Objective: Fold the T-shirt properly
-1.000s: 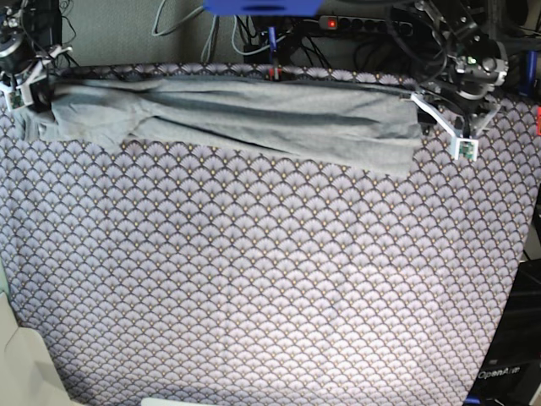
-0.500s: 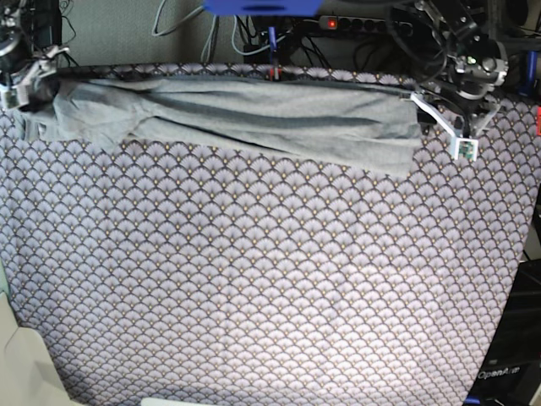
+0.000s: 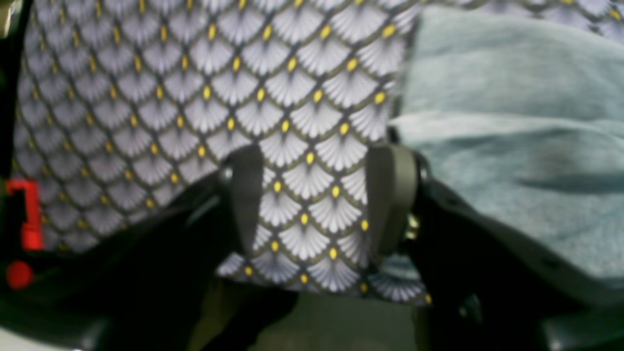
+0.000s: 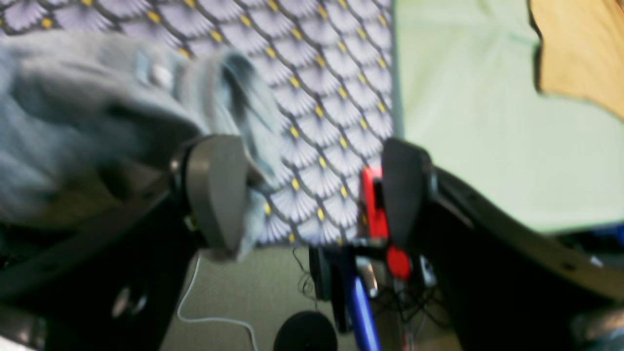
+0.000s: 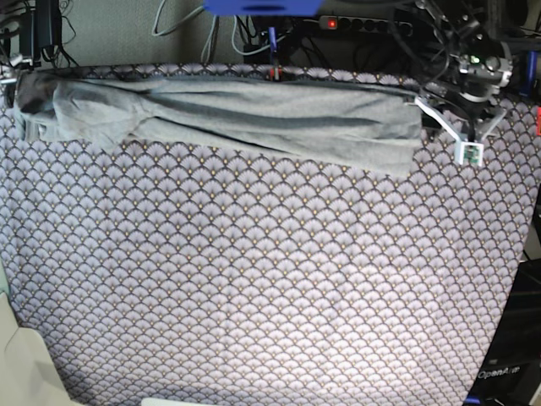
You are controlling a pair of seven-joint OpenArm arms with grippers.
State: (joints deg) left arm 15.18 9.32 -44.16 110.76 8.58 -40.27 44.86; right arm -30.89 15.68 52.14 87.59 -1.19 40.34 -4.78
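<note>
The light grey T-shirt (image 5: pixel 254 118) lies bunched into a long band along the table's far edge. In the base view my left gripper (image 5: pixel 456 127) hovers just right of its right end. In the left wrist view it (image 3: pixel 317 195) stands open over bare tablecloth, with the T-shirt (image 3: pixel 512 122) beside its right finger (image 3: pixel 390 195). My right gripper (image 4: pixel 309 190) is open at the far left corner and almost out of the base view. The T-shirt (image 4: pixel 97 107) lies clear of its left finger (image 4: pixel 214 190), and nothing sits between the two fingers.
The purple scallop-patterned tablecloth (image 5: pixel 270 279) covers the whole table. Cables, a power strip (image 5: pixel 363 24) and a red clamp (image 5: pixel 275 72) crowd the back edge. Pale floor (image 4: pixel 487 97) shows past the table's side edge. A white object (image 5: pixel 25 372) sits at the near left corner.
My right gripper has opened, let go of the T-shirt's left end and drawn back toward the far left corner. The shirt's left end now lies free. The left gripper has barely moved.
</note>
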